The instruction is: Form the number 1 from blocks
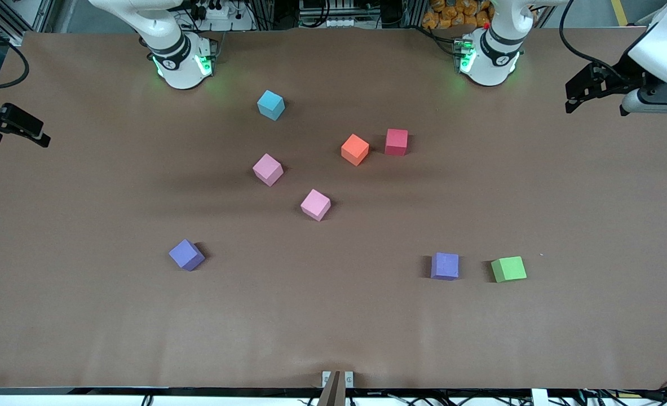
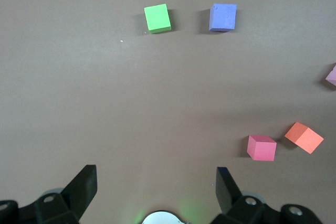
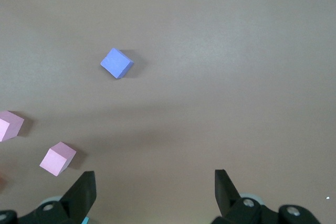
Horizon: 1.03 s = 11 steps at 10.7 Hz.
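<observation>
Blocks lay scattered mid-table, none gripped. Left gripper (image 2: 155, 184) and right gripper (image 3: 153, 192) hung wide open, empty, at table ends. Orange block (image 1: 355, 149) just beside red block (image 1: 396, 141); pink blocks (image 1: 268, 169) (image 1: 316, 204) near; purple blocks (image 1: 186, 255) (image 1: 445, 266) nearer camera; green cube (image 1: 508, 269), light-blue cube (image 1: 270, 105) apart.

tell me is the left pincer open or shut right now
Open. In the left wrist view the left pincer shows its two fingers spread wide apart over bare table, holding nothing.
</observation>
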### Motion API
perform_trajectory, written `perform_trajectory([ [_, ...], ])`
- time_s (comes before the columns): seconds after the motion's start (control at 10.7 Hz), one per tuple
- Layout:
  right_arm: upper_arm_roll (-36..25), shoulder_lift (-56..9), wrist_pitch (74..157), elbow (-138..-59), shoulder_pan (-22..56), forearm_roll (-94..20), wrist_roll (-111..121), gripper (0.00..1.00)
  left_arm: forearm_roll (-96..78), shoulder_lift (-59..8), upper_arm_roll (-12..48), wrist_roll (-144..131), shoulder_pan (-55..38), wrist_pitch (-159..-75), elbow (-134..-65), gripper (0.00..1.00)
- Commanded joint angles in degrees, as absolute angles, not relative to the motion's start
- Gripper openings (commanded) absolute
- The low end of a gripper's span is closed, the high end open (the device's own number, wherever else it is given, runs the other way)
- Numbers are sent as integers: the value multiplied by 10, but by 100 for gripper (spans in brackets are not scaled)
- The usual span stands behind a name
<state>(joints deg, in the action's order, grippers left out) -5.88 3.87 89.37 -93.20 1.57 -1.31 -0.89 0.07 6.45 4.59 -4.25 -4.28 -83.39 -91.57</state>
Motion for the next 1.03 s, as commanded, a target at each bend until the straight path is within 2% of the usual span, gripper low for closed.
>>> perform_trajectory([
  [0.0, -50, 38, 886, -927, 8, -4, -14, 100, -11, 62, 47, -30, -39, -820, -907, 100],
  [0.28, -49, 25, 890, -930, 14, -7, -11, 100, -26, 33, 67, -11, -57, -844, -918, 100],
  [0.47, -43, -16, 909, -931, 24, -11, -2, 100, -29, 31, 153, -31, -65, -954, -1001, 100],
  [0.75, -43, -75, 981, -945, 45, -53, -17, 100, -52, 19, 233, -111, -87, -1094, -1119, 100],
  [0.94, -43, -124, 1034, -951, 45, -64, -15, 100, -52, -30, 278, -149, -115, -1140, -1129, 100],
])
